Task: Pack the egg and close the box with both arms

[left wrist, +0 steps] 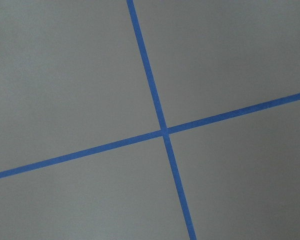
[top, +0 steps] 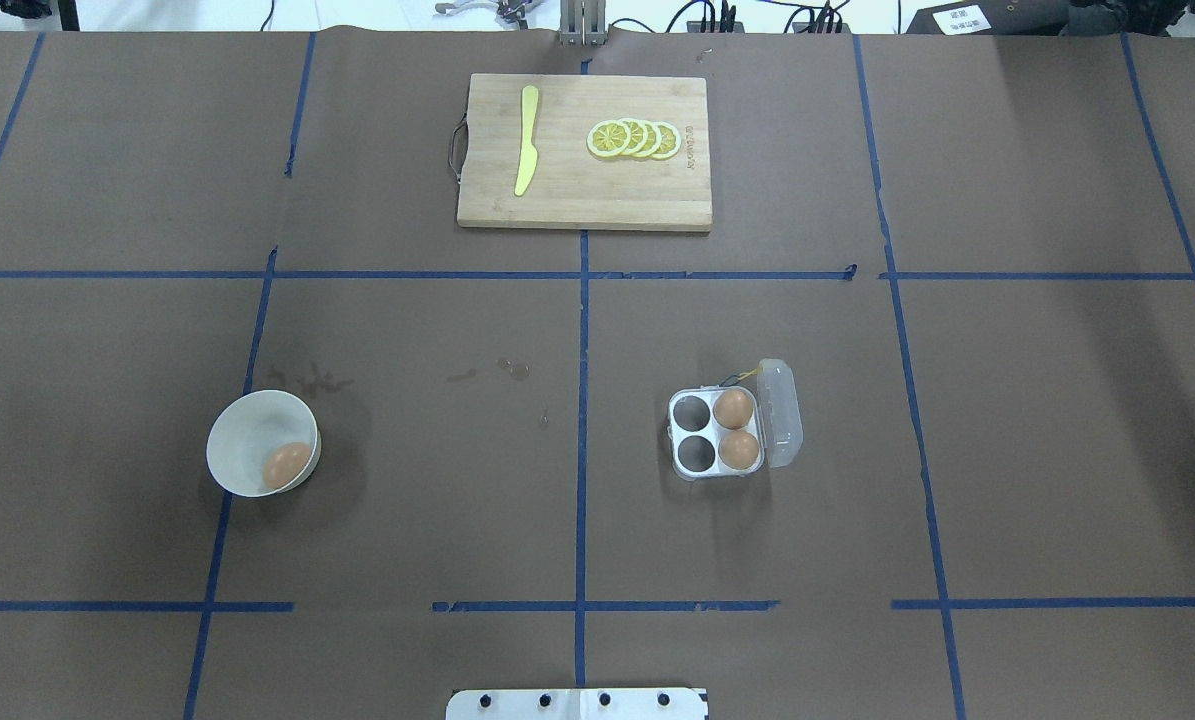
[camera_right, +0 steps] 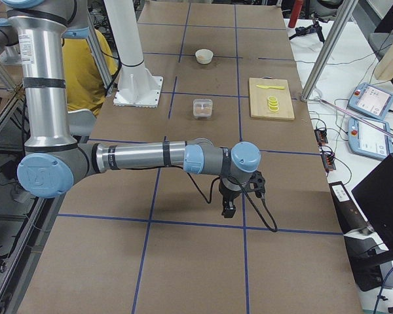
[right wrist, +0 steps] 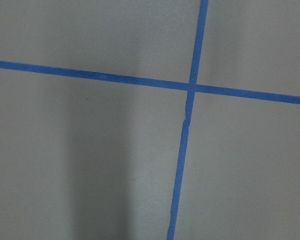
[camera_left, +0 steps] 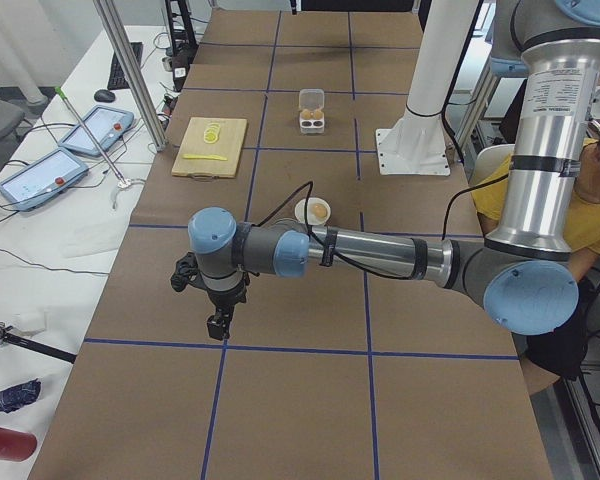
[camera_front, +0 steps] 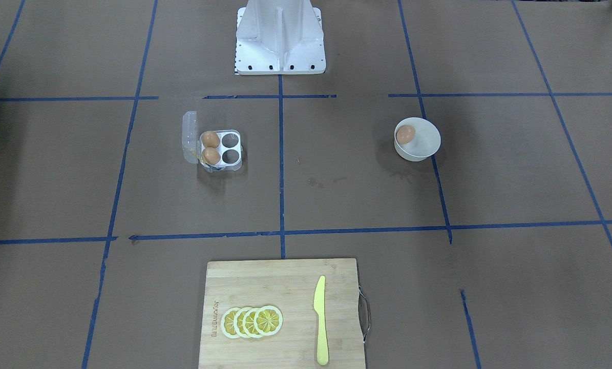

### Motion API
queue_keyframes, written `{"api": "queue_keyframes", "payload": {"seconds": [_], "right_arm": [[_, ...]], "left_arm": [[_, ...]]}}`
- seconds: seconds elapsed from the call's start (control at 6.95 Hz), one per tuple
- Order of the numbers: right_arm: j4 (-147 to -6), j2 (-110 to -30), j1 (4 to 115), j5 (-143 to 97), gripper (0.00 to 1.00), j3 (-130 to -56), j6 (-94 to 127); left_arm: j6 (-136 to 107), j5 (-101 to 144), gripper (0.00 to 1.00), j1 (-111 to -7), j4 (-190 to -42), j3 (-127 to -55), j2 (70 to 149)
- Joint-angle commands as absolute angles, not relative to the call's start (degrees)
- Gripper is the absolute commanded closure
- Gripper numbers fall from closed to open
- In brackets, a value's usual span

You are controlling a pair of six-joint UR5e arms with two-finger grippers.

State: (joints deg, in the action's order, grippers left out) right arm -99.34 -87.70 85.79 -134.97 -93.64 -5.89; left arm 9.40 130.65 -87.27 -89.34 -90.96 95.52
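The clear four-cell box (top: 695, 431) lies open on the table with its lid (top: 783, 411) folded out to the side. Two brown eggs fill the cells by the hinge; the other two cells are empty. A third egg (top: 286, 465) lies in a white bowl (top: 247, 430). The box (camera_front: 229, 147) and the bowl's egg (camera_front: 405, 134) also show in the front view. My left gripper (camera_left: 218, 325) and right gripper (camera_right: 228, 210) hang near the table's two ends, far from both. I cannot tell whether they are open or shut. Both wrist views show only paper and blue tape.
A wooden cutting board (top: 567, 190) at the far side holds a yellow knife (top: 526, 153) and several lemon slices (top: 635, 139). The white central base (camera_front: 280, 46) stands at the robot's edge. Blue tape lines grid the brown paper.
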Motion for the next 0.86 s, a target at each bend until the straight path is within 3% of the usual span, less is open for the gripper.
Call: {"api": "queue_keyframes", "payload": {"seconds": [0.0,0.72], "right_arm": [[-99.4,-87.5,85.5,-135.0,0.0,-93.6,-5.9],[-96.6,-87.5,85.1,-135.4,0.0,-93.3,-5.6]], "left_arm": [[8.9,130.7,0.0,-87.1,-88.6,-91.6,96.1],[8.9,130.8,0.0,-87.3,-89.2,-94.0,96.2]]}}
